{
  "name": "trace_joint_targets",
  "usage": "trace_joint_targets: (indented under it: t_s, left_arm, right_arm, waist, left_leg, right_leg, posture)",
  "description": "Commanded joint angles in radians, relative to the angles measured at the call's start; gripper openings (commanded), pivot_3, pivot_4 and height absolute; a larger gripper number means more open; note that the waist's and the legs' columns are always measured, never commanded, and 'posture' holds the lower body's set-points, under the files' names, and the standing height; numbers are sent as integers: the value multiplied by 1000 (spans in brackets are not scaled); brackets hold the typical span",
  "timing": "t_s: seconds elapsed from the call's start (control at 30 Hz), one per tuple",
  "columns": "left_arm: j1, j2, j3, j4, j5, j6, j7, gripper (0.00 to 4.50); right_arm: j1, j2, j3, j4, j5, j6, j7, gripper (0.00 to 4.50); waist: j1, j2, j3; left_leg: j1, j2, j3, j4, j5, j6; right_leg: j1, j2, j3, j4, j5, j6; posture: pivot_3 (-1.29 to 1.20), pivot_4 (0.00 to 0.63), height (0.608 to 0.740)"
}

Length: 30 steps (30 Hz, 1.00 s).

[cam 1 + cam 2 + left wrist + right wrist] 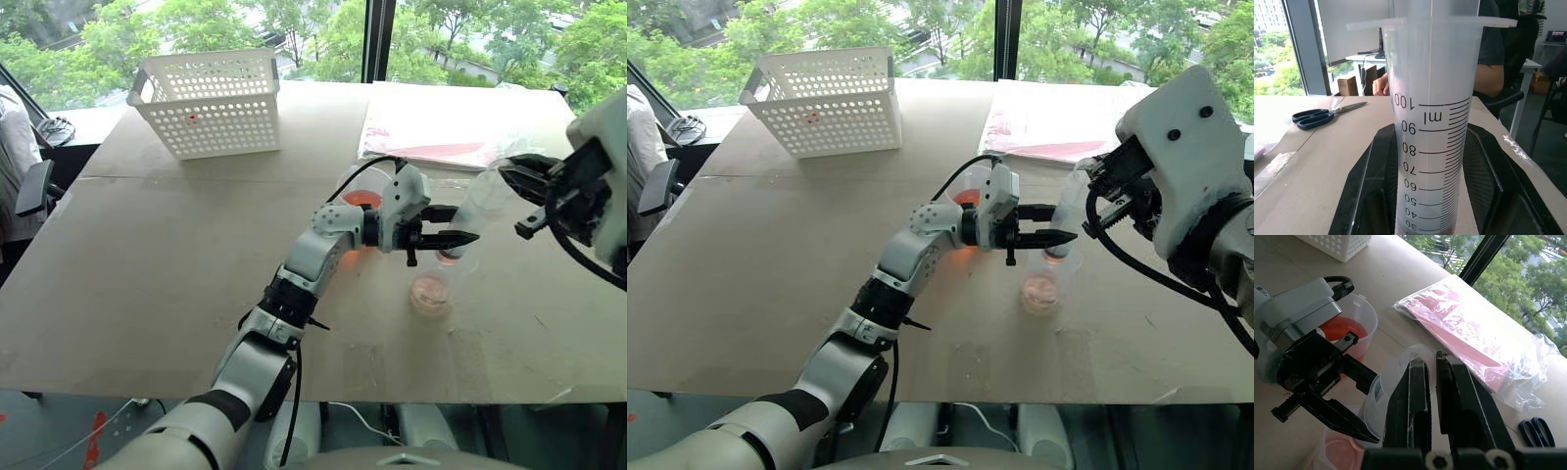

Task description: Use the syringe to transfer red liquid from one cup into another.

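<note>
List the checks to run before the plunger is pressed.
1. Left pincer shut on syringe: ok.
2. Syringe's lower end over small cup: ok.
3. Tip inside that cup's rim: cannot tell.
4. Right pincer gripping the plunger: cannot tell; it is shut at the syringe's top.
5. Small cup upright, some red liquid in it: ok.
6. Large cup upright behind the left pincer: ok.
</note>
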Motion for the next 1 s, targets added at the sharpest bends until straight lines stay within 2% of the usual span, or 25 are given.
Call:
trace_joint_targets:
  t_s: [0.03, 0.4, 1.0]
  left_arm:
    - [-18, -32, -6, -62, -26, -3, 0, 1275]
    - [-28, -38, 1, -70, -33, 9, -4, 1275]
    - [-37, -26, 22, -148, -66, 84, -26, 1275]
  right_arm:
    - [-27, 17, 12, -66, -80, -17, 100, 15]
    - [-14, 100, 99, -132, -247, 9, 240, 15]
    - [86, 214, 63, -162, -251, 69, 269, 15]
  waist:
    - [0, 0, 0]
    - [0, 0, 0]
    - [0, 0, 0]
  left_leg:
    - [0, 0, 0, 0, 0, 0]
    - [0, 0, 0, 0, 0, 0]
    - [0, -1, 0, 1, 0, 0]
  right_leg:
    - [0, 0, 0, 0, 0, 0]
    - [0, 0, 0, 0, 0, 1]
    - [0, 0, -1, 0, 2, 4]
  posture:
    - [0, 150, 740]
    - [0, 150, 740]
    - [0, 150, 740]
